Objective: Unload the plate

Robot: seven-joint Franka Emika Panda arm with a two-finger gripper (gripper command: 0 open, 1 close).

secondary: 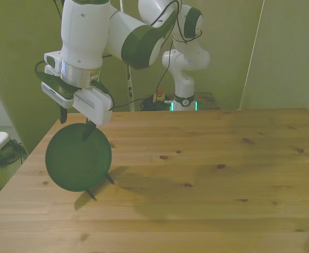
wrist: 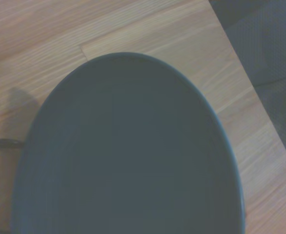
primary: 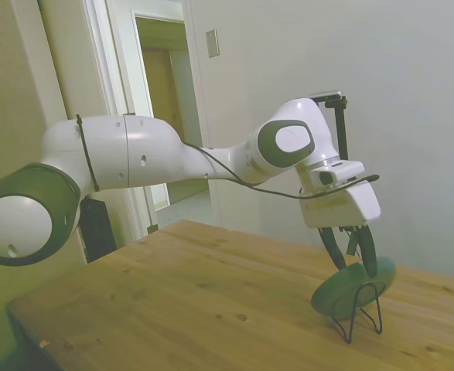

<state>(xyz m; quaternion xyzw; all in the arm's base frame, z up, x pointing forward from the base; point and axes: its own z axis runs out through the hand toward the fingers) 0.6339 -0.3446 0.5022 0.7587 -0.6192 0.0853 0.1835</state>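
Directly below the gripper point(primary: 355, 249), the plate point(primary: 353, 288) leans in the stand point(primary: 363, 310); fingers straddle its rim, apart. Lift-out remains.

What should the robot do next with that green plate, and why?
Probably close on the plate's top rim. The plate stands on edge in the wire stand, and the gripper is open with a finger either side of the rim.

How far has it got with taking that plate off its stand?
Done: the gripper has reached the plate, a finger on each side of its top rim. In hand: the grasp; the fingers don't pinch yet. Left: the plate leans in the wire stand, so lifting it out and setting it on the table.
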